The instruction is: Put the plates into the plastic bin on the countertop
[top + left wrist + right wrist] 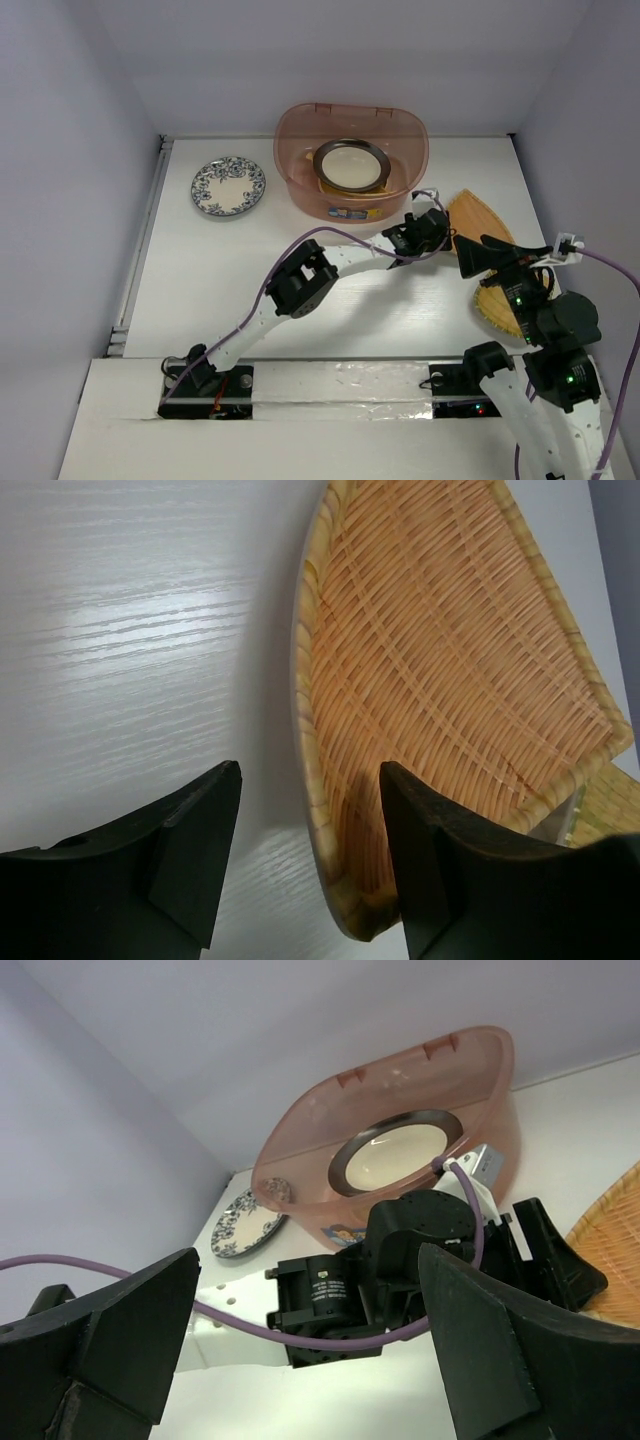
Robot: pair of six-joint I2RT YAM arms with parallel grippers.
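The pinkish plastic bin point(350, 155) stands at the back of the white countertop point(240, 290). A metallic-rimmed cream plate point(352, 166) lies in it, with a yellow edge showing beneath. A white plate with a dark floral rim point(229, 186) lies left of the bin. One orange-tan fan-shaped plate point(482, 222) lies right of the bin and another point(500, 305) nearer. My left gripper point(311, 780) is open, its jaws straddling the rim of the fan plate point(440, 670) at its near corner. My right gripper point(310, 1260) is open and empty, raised over the right side.
Pale walls close in the left, back and right. The left arm's wrist and purple cable point(400, 1270) lie across the right wrist view, in front of the bin point(400, 1130). The second fan plate's edge point(610, 800) shows under the first.
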